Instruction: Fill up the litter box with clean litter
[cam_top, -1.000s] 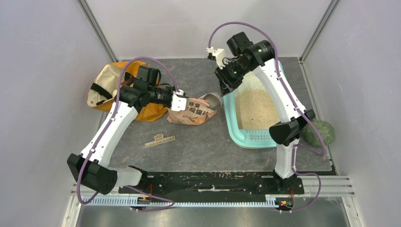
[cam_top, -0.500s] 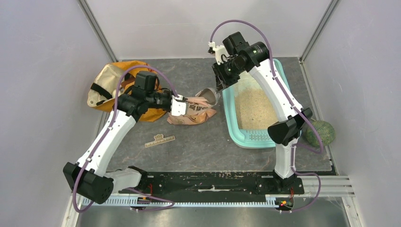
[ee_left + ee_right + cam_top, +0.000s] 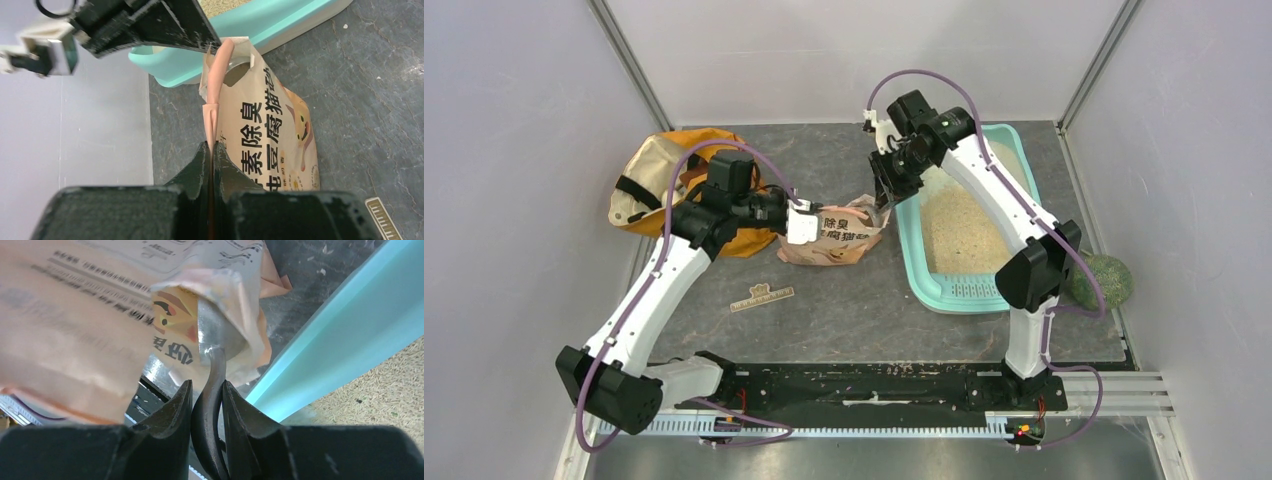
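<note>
The teal litter box (image 3: 911, 262) lies at the right with pale beige clean litter (image 3: 962, 225) spread inside it. The peach-pink pouch (image 3: 832, 238) lies just left of the box. My left gripper (image 3: 802, 224) is shut on the pouch's top edge (image 3: 216, 107) and holds its mouth up. My right gripper (image 3: 886, 192) is shut on the dark handle (image 3: 212, 390) of the silver metal scoop (image 3: 216, 334). The scoop's bowl is inside the pouch's mouth (image 3: 235, 300) and mostly hidden. The box's teal wall (image 3: 345, 325) and litter (image 3: 385, 390) show to the right in the right wrist view.
An orange fabric bag (image 3: 656, 178) lies at the back left behind my left arm. A green mossy ball (image 3: 1102, 280) sits right of the box. A small tan ruler strip (image 3: 762, 296) lies on the dark mat. Grey walls enclose the sides and back.
My right gripper has moved left and down, carrying the scoop from beside the box's rim into the pouch's mouth. My left gripper still holds the pouch, which now stands more open.
</note>
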